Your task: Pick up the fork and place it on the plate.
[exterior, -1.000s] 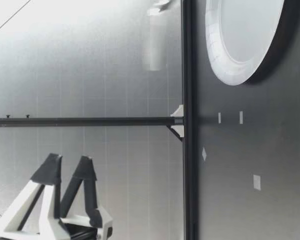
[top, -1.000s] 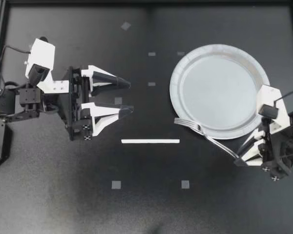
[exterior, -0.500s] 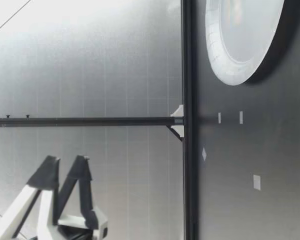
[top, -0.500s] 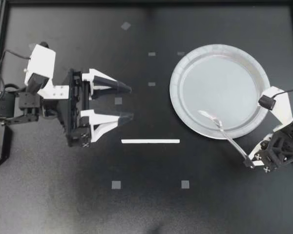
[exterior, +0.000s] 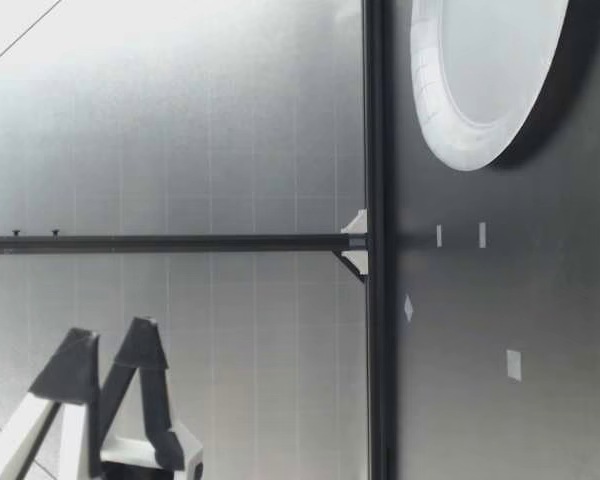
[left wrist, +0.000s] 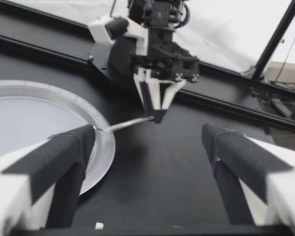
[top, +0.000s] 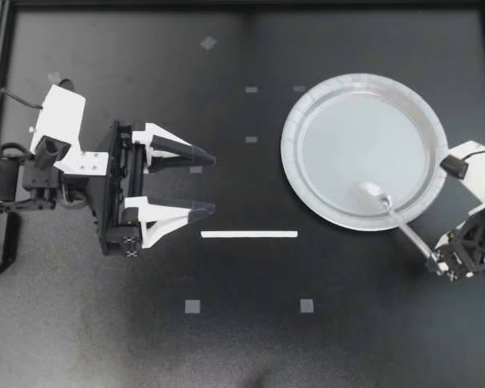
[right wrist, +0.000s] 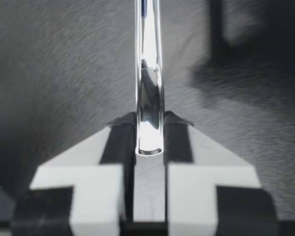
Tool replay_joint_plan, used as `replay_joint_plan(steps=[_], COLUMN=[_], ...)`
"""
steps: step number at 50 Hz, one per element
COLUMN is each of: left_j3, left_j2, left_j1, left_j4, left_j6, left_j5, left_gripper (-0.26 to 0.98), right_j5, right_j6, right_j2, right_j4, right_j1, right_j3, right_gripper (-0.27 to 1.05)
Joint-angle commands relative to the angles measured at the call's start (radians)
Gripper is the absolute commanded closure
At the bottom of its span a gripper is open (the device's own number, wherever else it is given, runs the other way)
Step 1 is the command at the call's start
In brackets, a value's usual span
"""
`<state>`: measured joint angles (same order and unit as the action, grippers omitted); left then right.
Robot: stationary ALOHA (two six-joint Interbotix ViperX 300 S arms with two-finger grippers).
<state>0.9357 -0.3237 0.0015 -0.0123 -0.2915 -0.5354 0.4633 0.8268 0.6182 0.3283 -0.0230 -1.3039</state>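
Note:
In the top view the grey plate (top: pixel 307 105) lies at the right of the table. My right gripper (top: pixel 433 260) stands just off its near right rim, shut on the handle end of the metal fork (top: pixel 404 229). The fork's head reaches over the rim into the plate; I cannot tell whether it touches. The right wrist view shows the handle (right wrist: pixel 148 59) pinched between both fingers (right wrist: pixel 119 142). My left gripper (top: pixel 213 184) hangs open and holds nothing at the table's left. Its wrist view shows the plate (left wrist: pixel 101 142), the fork (left wrist: pixel 128 124) and my right gripper (left wrist: pixel 157 117) ahead.
A white tape strip (top: pixel 248 234) lies mid-table, with small grey tape squares (top: pixel 192 306) scattered around. A black frame rail (top: pixel 242 5) borders the far edge. In the low view an open gripper (exterior: pixel 110 335) hangs above the table, far from the plate (exterior: pixel 450 140).
My right gripper has swung the fork so that its head moved from the plate's near left rim into the plate's near right part. My left arm drew back slightly, still open.

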Motion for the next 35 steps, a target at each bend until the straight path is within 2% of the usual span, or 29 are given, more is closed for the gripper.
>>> replay_joint_plan(steps=[1, 9, 15, 35], left_j3=[-0.009, -0.006, 0.000, 0.015], left_j2=[-0.009, -0.008, -0.008, -0.008], left_j1=[-0.008, -0.014, -0.017, -0.017], left_j4=[0.003, 0.005, 0.005, 0.006], left_j6=[0.002, 0.002, 0.002, 0.002], left_j5=[-0.011, -0.014, -0.020, -0.043], left_gripper=[-0.08, -0.08, -0.08, -0.08], right_j5=[0.017, 0.115, 0.176, 0.167], right_j6=[0.064, 0.158, 0.169, 0.170], right_j2=[0.015, 0.014, -0.002, -0.006], right_j4=[-0.075, -0.158, -0.158, -0.130], right_j1=[-0.003, -0.005, -0.005, -0.006], right_j3=[0.017, 0.023, 0.021, 0.015], right_gripper=[0.75, 0.75, 0.75, 0.74])
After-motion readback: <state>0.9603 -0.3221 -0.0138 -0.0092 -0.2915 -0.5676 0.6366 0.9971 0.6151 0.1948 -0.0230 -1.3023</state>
